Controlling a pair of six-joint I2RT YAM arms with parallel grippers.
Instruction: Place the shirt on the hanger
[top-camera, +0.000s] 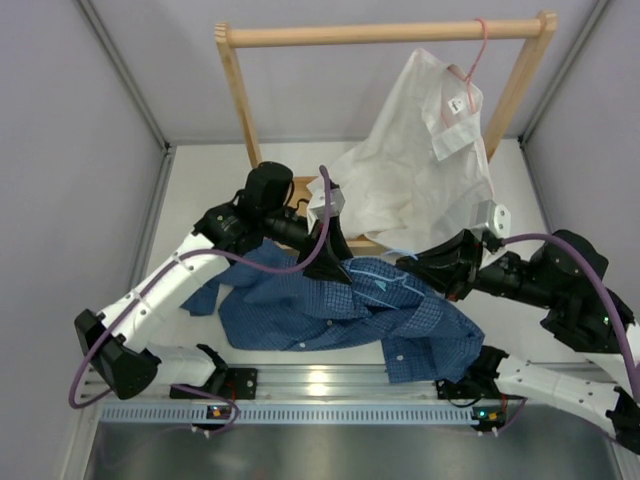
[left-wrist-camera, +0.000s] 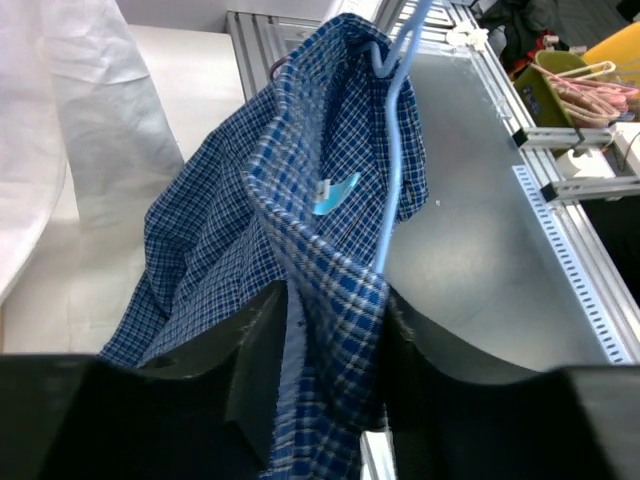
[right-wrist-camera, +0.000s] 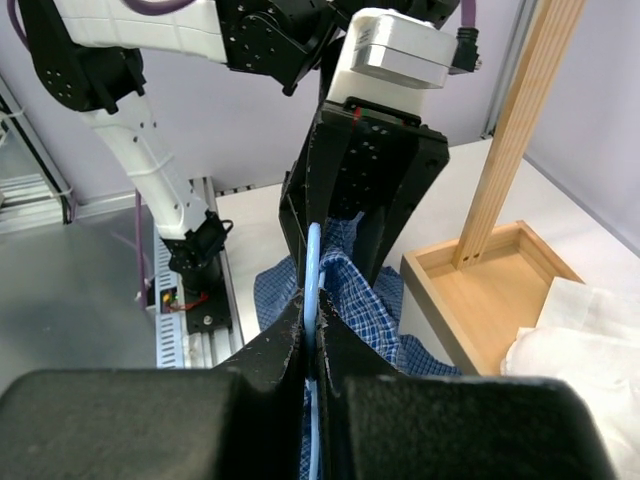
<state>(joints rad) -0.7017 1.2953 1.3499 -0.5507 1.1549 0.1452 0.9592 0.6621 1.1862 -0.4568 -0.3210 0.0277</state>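
Note:
The dark blue checked shirt (top-camera: 300, 315) lies crumpled on the table between the arms. My left gripper (top-camera: 337, 268) reaches down onto its collar end. In the left wrist view a fold of the shirt (left-wrist-camera: 220, 220) fills the gap of the left gripper (left-wrist-camera: 335, 300), with cloth against both fingers. The thin light-blue hanger (left-wrist-camera: 392, 150) runs inside the collar opening, just beside that fold. My right gripper (top-camera: 412, 268) comes in from the right. In the right wrist view the right gripper (right-wrist-camera: 313, 310) is shut on the hanger (right-wrist-camera: 314, 265), with the shirt (right-wrist-camera: 365, 300) just beyond it.
A large white shirt (top-camera: 420, 170) hangs on a pink hanger (top-camera: 470, 60) from the wooden rack (top-camera: 385, 33) at the back. The rack's wooden base tray (right-wrist-camera: 490, 280) is close behind the shirt. A metal rail (top-camera: 320, 385) runs along the near edge. A bin of pink hangers (left-wrist-camera: 570, 85) stands off the table.

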